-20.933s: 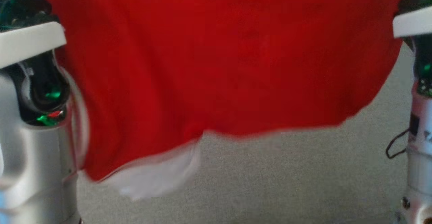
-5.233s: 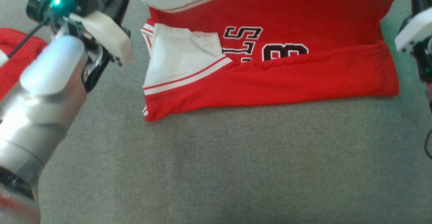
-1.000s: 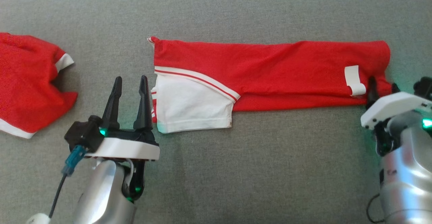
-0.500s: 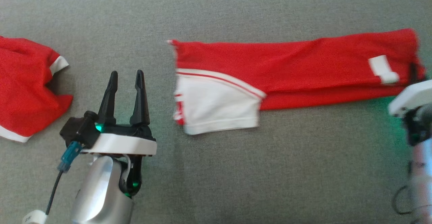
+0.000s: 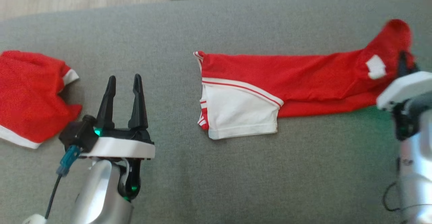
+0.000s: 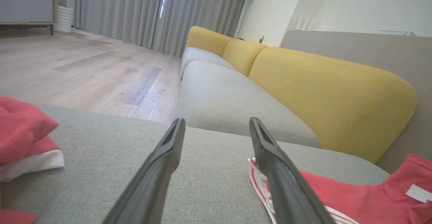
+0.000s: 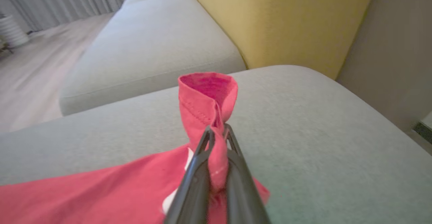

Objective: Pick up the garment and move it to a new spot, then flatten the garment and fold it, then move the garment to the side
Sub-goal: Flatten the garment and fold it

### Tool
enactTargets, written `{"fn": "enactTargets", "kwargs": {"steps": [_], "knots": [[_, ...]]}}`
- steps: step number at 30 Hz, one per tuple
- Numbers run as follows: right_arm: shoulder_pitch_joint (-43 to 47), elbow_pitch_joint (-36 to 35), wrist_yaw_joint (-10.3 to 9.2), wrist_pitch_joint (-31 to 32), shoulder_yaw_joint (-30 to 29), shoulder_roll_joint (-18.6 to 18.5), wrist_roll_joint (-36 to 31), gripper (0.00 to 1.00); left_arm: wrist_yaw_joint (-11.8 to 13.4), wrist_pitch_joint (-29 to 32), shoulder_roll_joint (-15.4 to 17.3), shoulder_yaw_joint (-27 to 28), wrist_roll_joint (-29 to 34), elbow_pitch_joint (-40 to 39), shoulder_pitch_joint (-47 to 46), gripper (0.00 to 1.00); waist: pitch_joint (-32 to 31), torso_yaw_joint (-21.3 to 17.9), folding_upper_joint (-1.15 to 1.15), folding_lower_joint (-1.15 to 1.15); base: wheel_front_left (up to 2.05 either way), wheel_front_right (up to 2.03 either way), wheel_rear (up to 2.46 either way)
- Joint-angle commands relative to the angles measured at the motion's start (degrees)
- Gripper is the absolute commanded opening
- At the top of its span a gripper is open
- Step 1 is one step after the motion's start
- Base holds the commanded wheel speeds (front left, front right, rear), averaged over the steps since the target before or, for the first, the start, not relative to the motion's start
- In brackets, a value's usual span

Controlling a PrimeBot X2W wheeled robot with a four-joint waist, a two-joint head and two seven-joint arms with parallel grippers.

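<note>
Red garment (image 7: 206,95) in R end effector (image 7: 217,129) — yellow backrest (image 7: 283,18) in wrist views

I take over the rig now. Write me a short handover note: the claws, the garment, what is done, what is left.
Left claw: open, empty, above the grey cushion, left of the folded red jersey.
Right claw: shut on the jersey's right end, held raised.
Another red garment lies bunched far left.
Done: jersey folded into a long band.
Left: perhaps fold shorter, then move it aside, release.
</note>
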Motion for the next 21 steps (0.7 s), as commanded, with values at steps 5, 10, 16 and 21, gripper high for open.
{"fn": "enactTargets", "kwargs": {"steps": [5,10,16,21], "knots": [[0.47,-5.75,-0.04,1.24,7.54,3.34,2.66,0.0,-0.16,-0.3,0.43,2.48,0.03,-1.63,1.41,1.0,-5.33,1.16,0.0,0.0,0.0,0.0,0.0],[1.75,-8.17,-0.04,2.65,12.35,5.08,5.32,0.0,0.06,-0.3,0.43,2.85,0.05,-1.82,2.76,1.0,-7.43,2.73,0.0,0.0,0.0,0.0,0.0],[2.78,-8.81,-0.04,2.26,20.84,5.68,12.13,0.0,0.14,-0.3,0.43,2.7,0.38,-2.31,3.57,1.0,-8.46,6.09,0.0,0.0,0.0,0.0,0.0],[2.22,-6.35,-0.04,-0.35,28.33,5.7,17.35,0.0,0.09,-0.3,0.43,2.04,0.37,-2.71,3.51,1.0,-7.84,9.13,0.0,0.0,0.0,0.0,0.0]]}}
